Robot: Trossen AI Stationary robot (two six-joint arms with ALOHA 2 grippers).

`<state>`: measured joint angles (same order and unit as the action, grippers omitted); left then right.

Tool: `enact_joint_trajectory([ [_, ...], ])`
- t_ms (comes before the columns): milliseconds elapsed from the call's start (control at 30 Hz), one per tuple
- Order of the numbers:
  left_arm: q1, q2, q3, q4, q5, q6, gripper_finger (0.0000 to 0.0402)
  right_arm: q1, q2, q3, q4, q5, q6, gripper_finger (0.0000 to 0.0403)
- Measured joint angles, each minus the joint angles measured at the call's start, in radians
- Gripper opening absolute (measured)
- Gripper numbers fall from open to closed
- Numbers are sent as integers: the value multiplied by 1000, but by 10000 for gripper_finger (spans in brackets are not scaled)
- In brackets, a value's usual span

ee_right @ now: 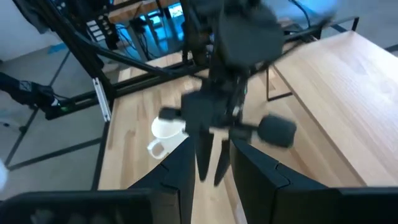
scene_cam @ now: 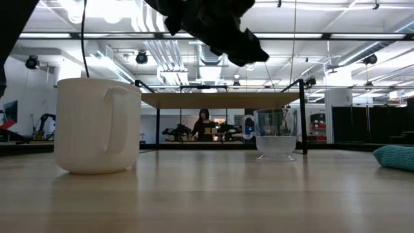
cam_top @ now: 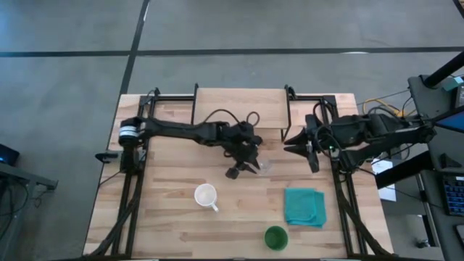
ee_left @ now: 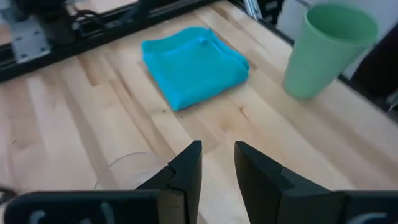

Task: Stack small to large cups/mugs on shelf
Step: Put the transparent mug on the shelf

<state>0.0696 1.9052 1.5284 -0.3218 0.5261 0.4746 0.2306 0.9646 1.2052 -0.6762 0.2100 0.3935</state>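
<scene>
My left gripper (cam_top: pixel 246 164) hangs above the table's middle, fingers slanting to the right with a narrow gap, holding nothing; it is also in the left wrist view (ee_left: pixel 217 163) and high in the low view (scene_cam: pixel 223 29). The small clear glass cup (cam_top: pixel 264 165) (scene_cam: pixel 275 133) stands upright on the table just right of it, its faint rim (ee_left: pixel 127 165) beside the fingers. The white handled mug (cam_top: pixel 206 196) (scene_cam: pixel 97 126) stands nearer the near edge. The green cup (cam_top: pixel 275 237) (ee_left: pixel 329 50) stands at the near edge. The shelf (cam_top: pixel 239 109) (scene_cam: pixel 220 100) sits at the far edge. My right gripper (cam_top: pixel 293 142) (ee_right: pixel 211 163) waits open, right of the shelf.
A folded teal cloth (cam_top: pixel 304 206) (ee_left: pixel 193 65) lies on the table's near right, between the glass cup and the green cup. Black frame rails (cam_top: pixel 138 181) run along both table sides. A person (scene_cam: pixel 204 123) shows far off in the room behind the table.
</scene>
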Motion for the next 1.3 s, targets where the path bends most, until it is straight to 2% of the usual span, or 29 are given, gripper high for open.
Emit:
enact_joint_trajectory([
  [100, -7, 43, 31, 3, 1, 58, 81, 0, 0, 5, 0, 0, 0, 96],
  [533, -6, 144, 77, 44, -4, 56, 81, 0, 1, 2, 0, 0, 18, 96],
  [633, -6, 153, 77, 32, -33, 46, 81, 0, 1, 2, 0, 0, 18, 96],
  [833, -6, 151, 77, 1, -192, 3, 81, 0, 0, 2, 0, 0, 17, 96],
  [1100, -12, 146, 113, -120, -198, 3, 81, 0, 0, 1, 0, 0, 6, 96],
  [1300, -15, 141, 115, -132, -197, 3, 81, 0, 0, 1, 0, 0, -1, 96],
])
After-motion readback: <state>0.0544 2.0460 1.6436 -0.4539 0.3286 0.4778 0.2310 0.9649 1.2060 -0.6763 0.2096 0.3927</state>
